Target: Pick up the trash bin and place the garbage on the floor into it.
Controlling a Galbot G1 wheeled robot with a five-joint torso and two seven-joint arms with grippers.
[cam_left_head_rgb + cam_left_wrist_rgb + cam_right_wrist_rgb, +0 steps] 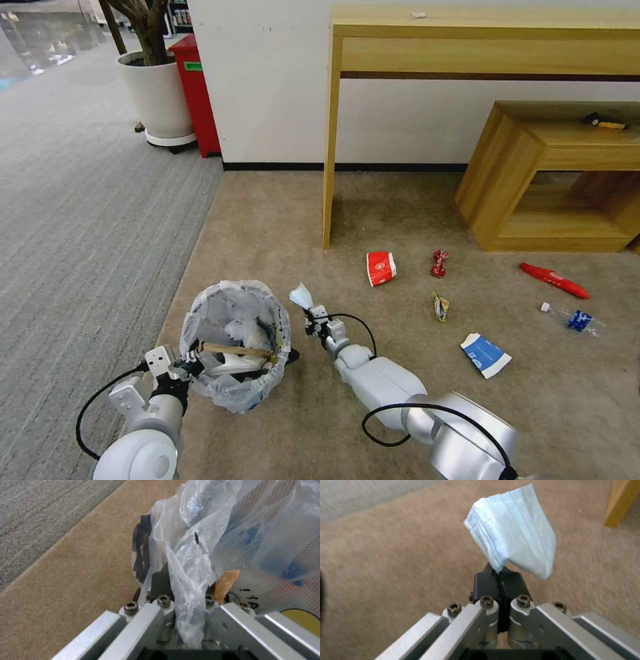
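On the beige carpet [280, 220], near its edge: trash bin [235, 343], bag-lined, rim pinched in left gripper [190, 363] jaws. Just beside the bin, right gripper [312, 313], jaws pressed onto pale-blue mask [515, 530]. Farther right on the carpet: red paper cup [381, 268], blue-white carton [485, 354], clear bottle [575, 320].

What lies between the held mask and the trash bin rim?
Head view: a narrow stretch of bare beige carpet separates mask, in the right gripper, from trash bin.
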